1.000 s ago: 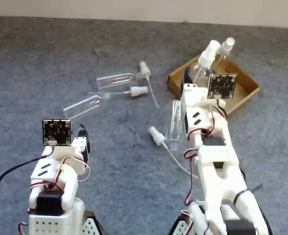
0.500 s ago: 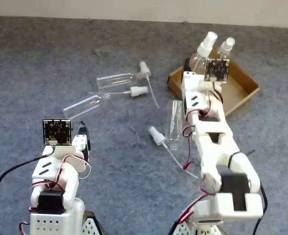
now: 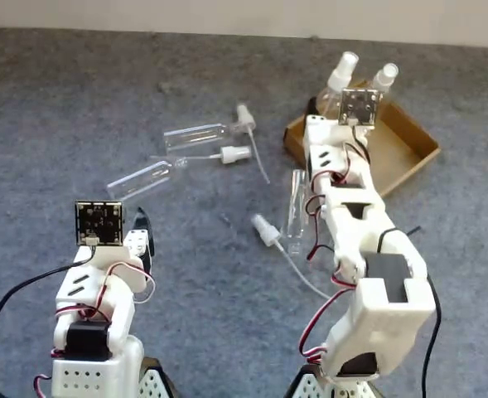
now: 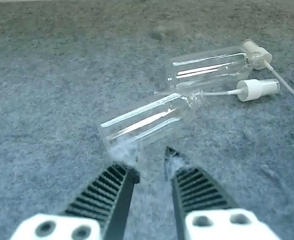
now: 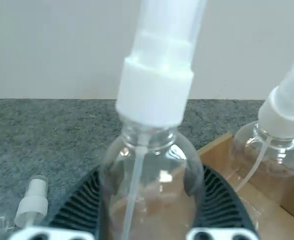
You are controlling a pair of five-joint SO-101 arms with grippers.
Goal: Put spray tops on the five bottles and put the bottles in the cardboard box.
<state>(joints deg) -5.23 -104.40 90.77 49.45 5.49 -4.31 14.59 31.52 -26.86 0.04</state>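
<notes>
While clamping a capped bottle (image 5: 149, 165) in the right gripper (image 5: 150, 200) at the cardboard box (image 3: 405, 149) edge beside another capped one (image 5: 281, 135) standing inside, looks two-fifths done, leaving three bare bottles (image 3: 195, 135) (image 3: 140, 178) (image 3: 297, 199) on carpet (image 3: 61, 99) near the nearly closed left gripper (image 4: 147, 157).

soft, even light on the grey carpet (image 3: 53, 91), faint shadows, white glints along a clear bottle (image 4: 147, 119)
</notes>
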